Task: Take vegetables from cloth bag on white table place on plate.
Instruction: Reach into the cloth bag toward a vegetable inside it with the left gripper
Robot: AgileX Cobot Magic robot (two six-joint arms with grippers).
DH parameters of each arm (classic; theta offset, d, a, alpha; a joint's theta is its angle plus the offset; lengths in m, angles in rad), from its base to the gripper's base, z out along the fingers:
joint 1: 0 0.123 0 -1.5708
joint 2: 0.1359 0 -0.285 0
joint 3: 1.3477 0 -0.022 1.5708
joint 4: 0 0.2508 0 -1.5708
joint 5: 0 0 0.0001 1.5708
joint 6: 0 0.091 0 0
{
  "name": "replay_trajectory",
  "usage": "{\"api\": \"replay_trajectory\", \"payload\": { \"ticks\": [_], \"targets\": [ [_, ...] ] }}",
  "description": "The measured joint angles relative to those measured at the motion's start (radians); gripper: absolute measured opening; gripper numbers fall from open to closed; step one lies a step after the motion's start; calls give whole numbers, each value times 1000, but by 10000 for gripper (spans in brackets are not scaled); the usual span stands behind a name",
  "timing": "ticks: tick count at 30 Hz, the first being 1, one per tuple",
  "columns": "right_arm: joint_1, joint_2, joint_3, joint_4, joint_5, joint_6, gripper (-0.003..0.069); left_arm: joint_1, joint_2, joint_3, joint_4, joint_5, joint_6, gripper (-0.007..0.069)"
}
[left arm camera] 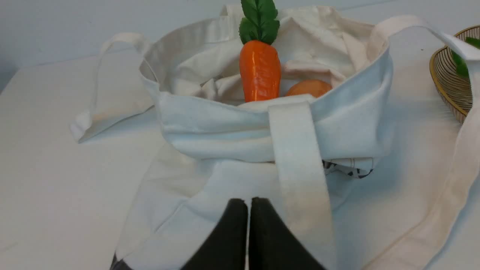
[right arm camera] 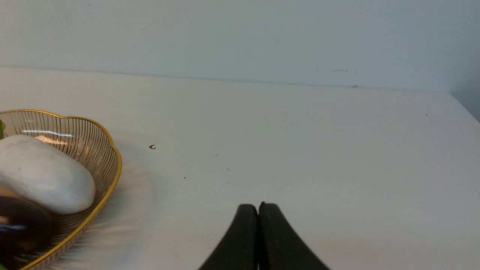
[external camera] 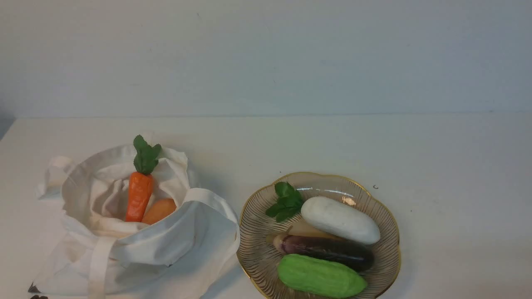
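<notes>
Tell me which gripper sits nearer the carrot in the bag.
Left. The left gripper hangs shut by the cloth bag, facing the carrot. The right gripper hangs shut over the white table, beyond the plate from the bag.

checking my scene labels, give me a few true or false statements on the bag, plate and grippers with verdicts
The tapered orange carrot with a green leafy top stands inside the off-white cloth bag. True.
The round gold-rimmed clear glass plate is empty. False: it holds a white oblong vegetable, a dark purple eggplant and a bumpy green gourd.
The left gripper is shut, holding nothing. True.
The right gripper grips the white vegetable. False: it is shut on nothing, over the white table.
The rounded orange-tan piece lies on the table outside the bag. False: it sits in the bag beside the carrot.
</notes>
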Motion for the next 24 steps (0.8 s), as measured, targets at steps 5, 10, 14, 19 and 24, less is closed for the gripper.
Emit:
{"api": "replay_trajectory", "payload": {
  "ticks": [5, 10, 14, 19, 24],
  "targets": [
    [0, 0, 0, 0, 0, 0, -15, 0, 0, 0, 0, 0, 0, -5],
    [0, 0, 0, 0, 0, 0, -15, 0, 0, 0, 0, 0, 0, -5],
    [0, 0, 0, 0, 0, 0, -15, 0, 0, 0, 0, 0, 0, -5],
    [0, 0, 0, 0, 0, 0, -15, 0, 0, 0, 0, 0, 0, -5],
    [0, 0, 0, 0, 0, 0, -15, 0, 0, 0, 14, 0, 16, -5]
  ]
}}
